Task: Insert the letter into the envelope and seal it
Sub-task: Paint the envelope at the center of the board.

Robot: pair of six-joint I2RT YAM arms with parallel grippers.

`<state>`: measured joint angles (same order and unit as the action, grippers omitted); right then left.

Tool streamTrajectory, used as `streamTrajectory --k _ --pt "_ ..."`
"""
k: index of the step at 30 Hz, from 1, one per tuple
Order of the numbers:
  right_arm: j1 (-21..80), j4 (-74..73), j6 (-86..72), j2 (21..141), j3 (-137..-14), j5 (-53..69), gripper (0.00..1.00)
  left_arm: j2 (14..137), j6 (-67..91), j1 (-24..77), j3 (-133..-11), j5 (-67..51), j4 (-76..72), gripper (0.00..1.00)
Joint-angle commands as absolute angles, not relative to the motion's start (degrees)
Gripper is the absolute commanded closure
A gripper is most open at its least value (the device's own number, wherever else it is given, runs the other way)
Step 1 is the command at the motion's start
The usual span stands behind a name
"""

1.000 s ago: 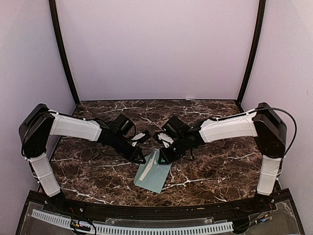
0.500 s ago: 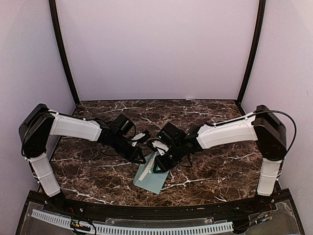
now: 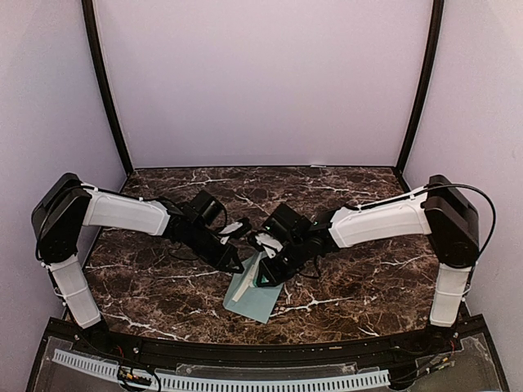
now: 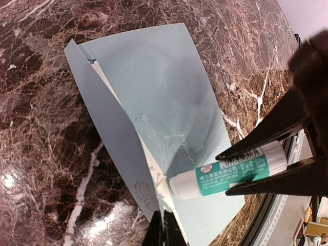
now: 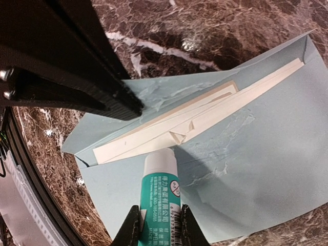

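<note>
Two arms meet mid-table (image 3: 147, 278) in the top view. L gripper (image 3: 237, 263) and R gripper (image 3: 265, 278) are both low over the envelope (image 3: 260, 304), which lies toward the near edge. A cream strip of the letter (image 3: 243, 287) shows at its mouth. Jaw states can't be read from here.

L wrist view: L gripper (image 4: 164, 233) is pinched narrow on the flap edge and holds the flap up off the envelope (image 4: 159, 92) body. The letter (image 4: 154, 171) sits tucked inside, w/ only its edge showing along the fold. R gripper (image 4: 223, 173) clamps a glue stick (image 4: 241, 169), white end toward the fold.

R wrist view: R gripper (image 5: 159, 228) grips the glue stick (image 5: 161, 195) firmly. Its white end is at the letter (image 5: 189, 120) edge, but you can't tell if it touches. L gripper (image 5: 130, 105) has the flap. Shiny wrinkled patches on the envelope (image 5: 256, 154) are prob. wet glue.

Step in hand, by judgement, is gluing before the seal:
- Hold the flap open and taut w/ L.
- Run the stick on teal only, never on cream.
- Use light pressure so the envelope doesn't slide or crease.
</note>
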<state>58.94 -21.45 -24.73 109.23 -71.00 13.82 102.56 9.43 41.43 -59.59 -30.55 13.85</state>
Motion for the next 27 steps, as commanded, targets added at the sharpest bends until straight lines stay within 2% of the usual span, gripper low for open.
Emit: streamTrajectory --k 1,17,27 --pt "56.6 -24.7 -25.4 108.6 -69.7 8.8 0.92 102.9 8.4 41.7 -59.6 -29.4 15.4 1.0" --pt "53.7 -23.9 -24.1 109.7 -69.5 7.5 0.92 103.4 8.2 41.6 -59.5 -30.0 15.3 1.0" --pt "55.4 -22.9 -23.5 106.8 -66.1 14.9 0.92 103.3 8.7 41.6 -59.7 -29.8 15.3 1.0"
